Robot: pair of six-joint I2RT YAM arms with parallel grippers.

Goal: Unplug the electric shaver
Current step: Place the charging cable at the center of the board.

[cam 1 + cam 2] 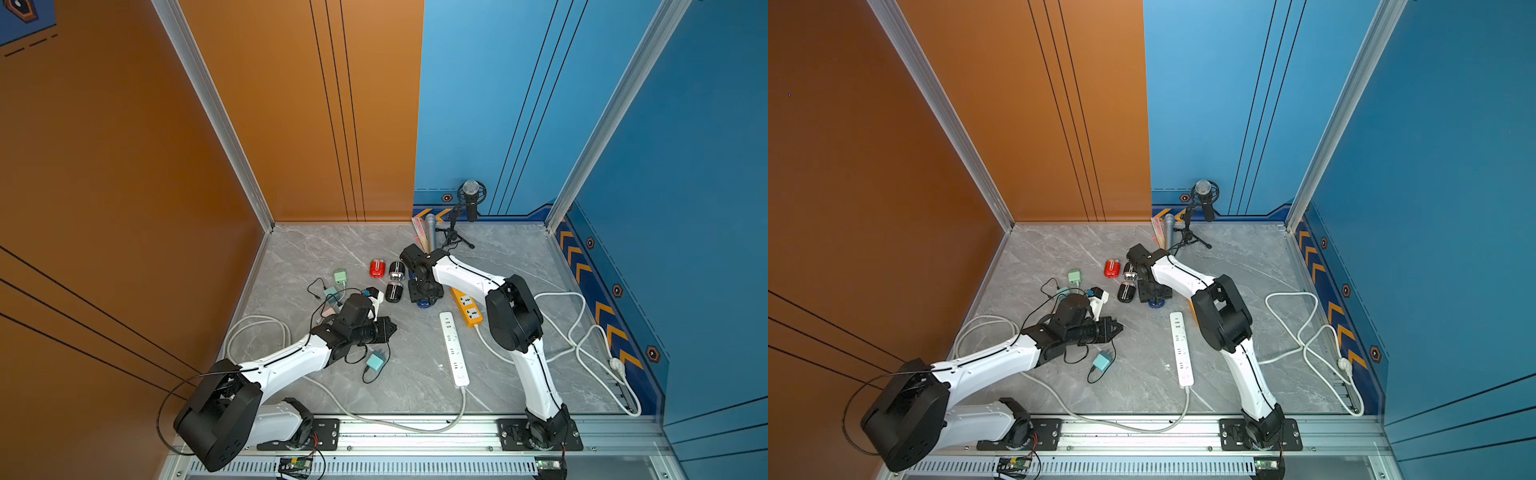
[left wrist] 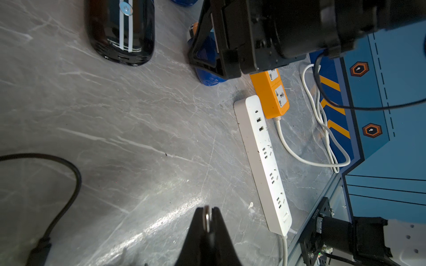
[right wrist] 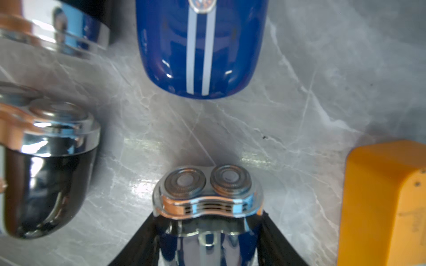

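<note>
The blue electric shaver [image 3: 207, 200], chrome-collared with copper trim and two round foil heads, sits gripped in the right pincer [image 3: 207, 230] over the grey table [image 3: 299, 103], between a black shaver [image 3: 46, 184] and the orange power strip [image 3: 380, 207]; the left pincer [image 2: 207, 218] is nearly closed

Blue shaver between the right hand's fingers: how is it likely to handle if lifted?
The blue shaver looks rigid, so it should keep its shape in the right hand. Its glossy chromed shell probably makes it slippery between the fingers. The rounded body may roll if released on the table.
</note>
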